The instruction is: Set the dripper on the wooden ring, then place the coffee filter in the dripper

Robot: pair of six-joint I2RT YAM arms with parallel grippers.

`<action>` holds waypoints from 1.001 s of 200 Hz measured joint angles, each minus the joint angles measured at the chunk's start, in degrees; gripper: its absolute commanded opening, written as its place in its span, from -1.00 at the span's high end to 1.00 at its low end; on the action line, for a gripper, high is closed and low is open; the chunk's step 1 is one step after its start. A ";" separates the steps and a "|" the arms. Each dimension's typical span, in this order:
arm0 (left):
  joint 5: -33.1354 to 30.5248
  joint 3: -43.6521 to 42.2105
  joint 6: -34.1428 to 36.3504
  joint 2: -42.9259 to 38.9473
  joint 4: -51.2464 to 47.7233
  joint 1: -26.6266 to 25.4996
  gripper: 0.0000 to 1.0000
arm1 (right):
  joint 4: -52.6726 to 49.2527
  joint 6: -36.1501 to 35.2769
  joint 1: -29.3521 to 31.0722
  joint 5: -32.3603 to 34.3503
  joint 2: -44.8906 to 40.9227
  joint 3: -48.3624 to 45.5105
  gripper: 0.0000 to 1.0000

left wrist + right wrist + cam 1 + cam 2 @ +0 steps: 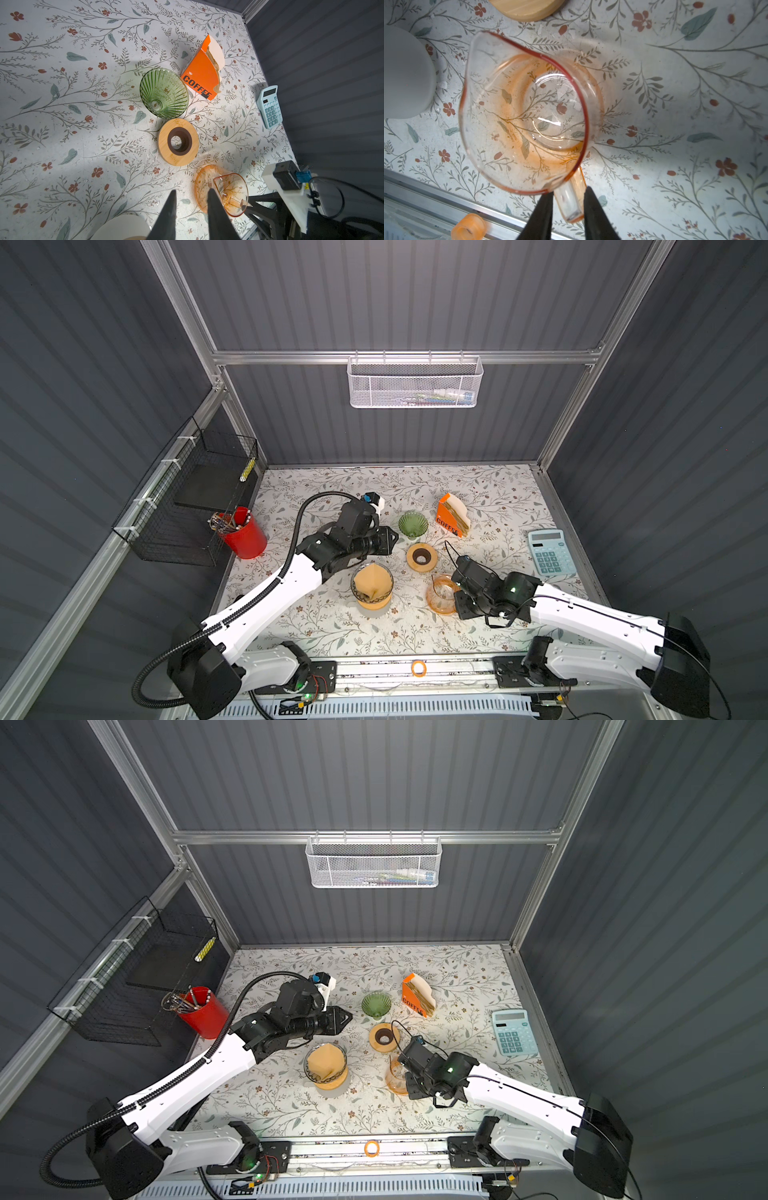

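A tan coffee filter (371,580) sits folded in a clear glass dripper (355,595) on a white cup, near the front. A green ribbed dripper (412,524) (164,93) stands empty, with a wooden ring (422,558) just in front of it. Behind them, an orange COFFEE box (449,517) holds more filters. My left gripper (192,190) (394,536) hovers open and empty between the cup and the green dripper. The fingers of my right gripper (569,192) are closing on the handle of an orange glass carafe (525,112) (441,595).
A blue calculator (550,551) lies at the right edge. A red pen cup (243,533) and a black wire basket (195,497) are on the left. An orange tape roll (418,668) rests on the front rail. A white mesh basket (415,383) hangs on the back wall.
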 measured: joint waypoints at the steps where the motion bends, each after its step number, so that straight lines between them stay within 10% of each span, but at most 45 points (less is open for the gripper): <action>1: 0.00 0.00 0.00 0.00 0.00 0.00 0.46 | 0.02 0.00 0.11 0.04 0.04 0.00 0.46; 200: -0.61 -1.62 -1.11 -2.08 0.02 0.00 0.45 | -4.90 0.70 9.16 4.00 4.96 3.30 0.77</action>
